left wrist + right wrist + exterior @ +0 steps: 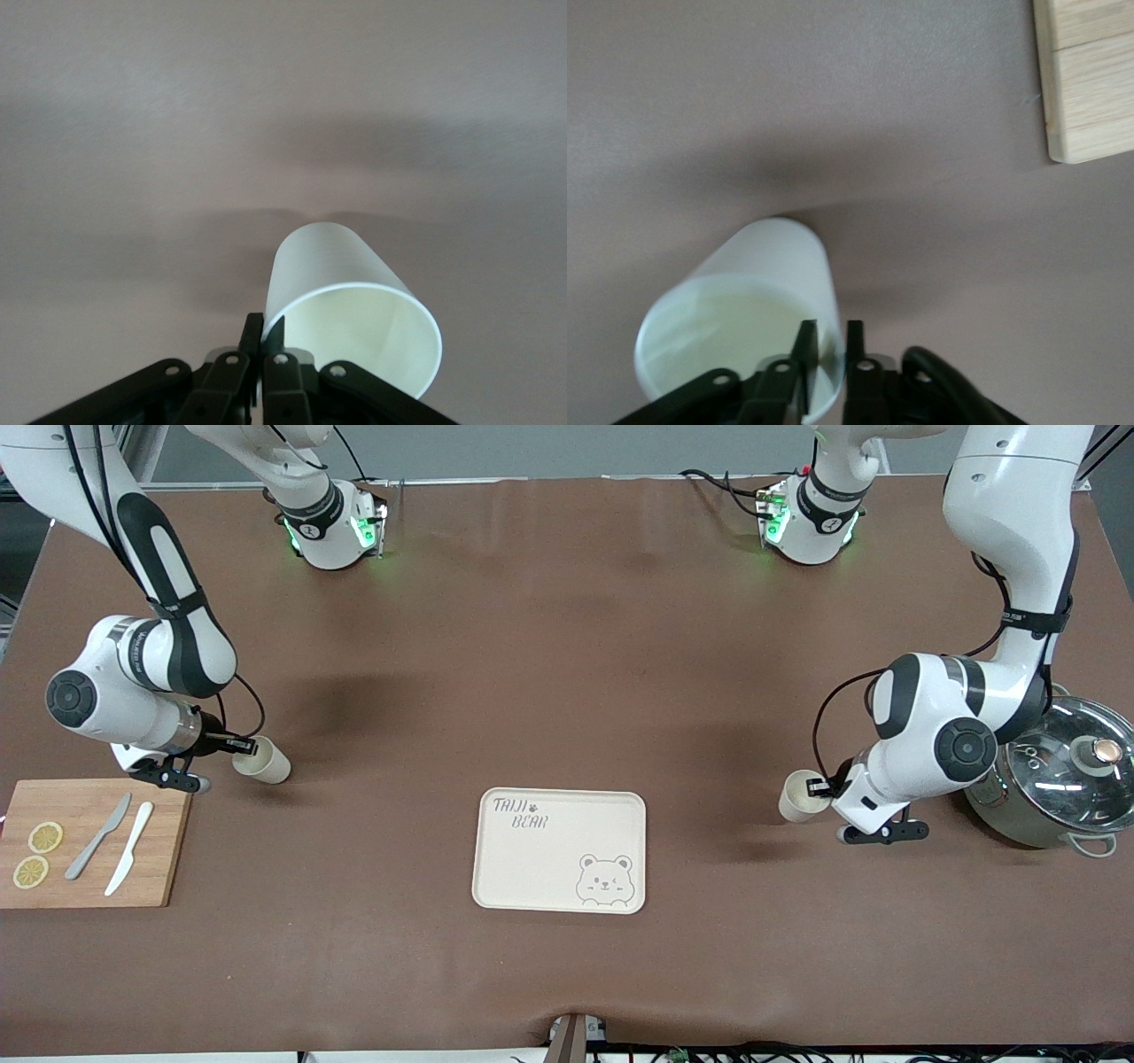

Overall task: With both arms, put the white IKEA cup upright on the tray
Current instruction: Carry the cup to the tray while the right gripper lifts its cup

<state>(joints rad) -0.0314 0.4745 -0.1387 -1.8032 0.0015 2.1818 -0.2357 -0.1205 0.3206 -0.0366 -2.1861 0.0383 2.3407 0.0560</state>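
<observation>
Two white cups are in play, one at each gripper. In the front view's left middle, the right gripper (232, 742) is closing on the rim of a cup (261, 760) that stands upright on the brown table (567, 646). The right wrist view shows the same: one finger (804, 343) inside the cup (744, 310) and the other outside, not yet closed on the wall, with the corner of the board (1090, 80) at that frame's upper right.

At the front view's right middle, the left gripper (822, 786) holds the second cup (801, 797) by its rim, also upright. In the left wrist view the fingers (252, 341) clamp the rim of this cup (350, 310), its open mouth facing the camera.

The tray (560, 850) lies flat at lower centre, between the two cups and well apart from both, nothing on it.

At lower left the board (89, 841) carries two lemon slices (37, 854) and two knives (113, 846). A lidded pot (1059, 784) sits at the right edge, beside the left arm.
</observation>
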